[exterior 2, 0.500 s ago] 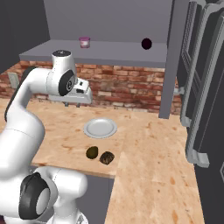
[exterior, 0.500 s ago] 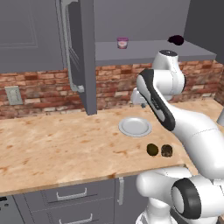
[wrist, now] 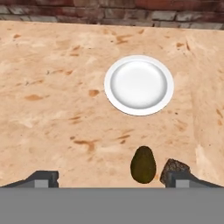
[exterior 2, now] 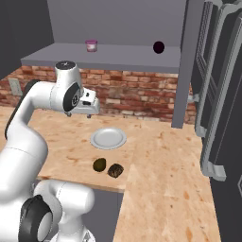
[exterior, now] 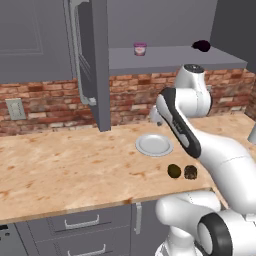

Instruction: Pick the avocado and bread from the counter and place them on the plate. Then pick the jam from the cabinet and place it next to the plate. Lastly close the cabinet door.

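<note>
The olive-green avocado [wrist: 143, 164] and the mottled brown bread [wrist: 174, 169] lie side by side on the counter [exterior: 65, 170] near its front edge, short of the plate [wrist: 138, 85]. My gripper [wrist: 111, 179] hangs open high above the counter, fingertips [wrist: 43, 177] wide apart, with avocado [exterior: 174, 171] and bread [exterior: 190, 173] just inside the right tip. From the right base, the hand [exterior 2: 89, 105] hovers left of the plate [exterior 2: 108, 138]. The jam [exterior: 140, 48] stands on the shelf of the cabinet [exterior: 175, 57]. The cabinet door [exterior: 92, 65] stands open.
A black-maroon lump [exterior: 201, 45] sits on the shelf right of the jam. A brick backsplash [exterior: 45, 102] runs behind the counter. Another open dark door [exterior 2: 215, 94] juts out on the right, over the counter's side wing [exterior 2: 165, 189].
The arm has sunk slightly; the avocado, bread, plate and jam have not moved.
</note>
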{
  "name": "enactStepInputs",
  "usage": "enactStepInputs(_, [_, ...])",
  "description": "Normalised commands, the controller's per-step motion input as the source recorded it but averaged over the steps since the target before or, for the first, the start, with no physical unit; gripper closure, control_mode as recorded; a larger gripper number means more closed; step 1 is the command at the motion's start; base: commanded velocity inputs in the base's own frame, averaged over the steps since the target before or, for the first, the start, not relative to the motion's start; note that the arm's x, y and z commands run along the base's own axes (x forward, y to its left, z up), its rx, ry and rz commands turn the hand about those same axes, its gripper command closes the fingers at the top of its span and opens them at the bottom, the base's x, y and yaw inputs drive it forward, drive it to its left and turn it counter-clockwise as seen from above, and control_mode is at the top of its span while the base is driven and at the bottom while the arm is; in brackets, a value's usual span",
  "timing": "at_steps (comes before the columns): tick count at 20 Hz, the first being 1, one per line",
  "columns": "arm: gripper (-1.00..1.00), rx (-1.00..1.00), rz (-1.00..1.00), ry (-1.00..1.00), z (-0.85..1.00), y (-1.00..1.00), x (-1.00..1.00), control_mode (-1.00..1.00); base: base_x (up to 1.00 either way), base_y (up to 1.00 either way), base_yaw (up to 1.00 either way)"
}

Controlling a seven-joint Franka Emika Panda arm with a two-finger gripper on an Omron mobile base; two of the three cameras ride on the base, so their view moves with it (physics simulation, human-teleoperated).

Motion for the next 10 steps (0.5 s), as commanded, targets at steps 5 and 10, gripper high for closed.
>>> enactStepInputs(5, [-1.0, 0.0, 0.0, -0.03, -0.3, -0.07, 0.0, -1.0, 0.0, 0.0, 0.0])
enactStepInputs(10, [-1.0, 0.0, 0.0, 0.0, -0.31, -0.11, 0.0, -1.0, 0.0, 0.0, 0.0])
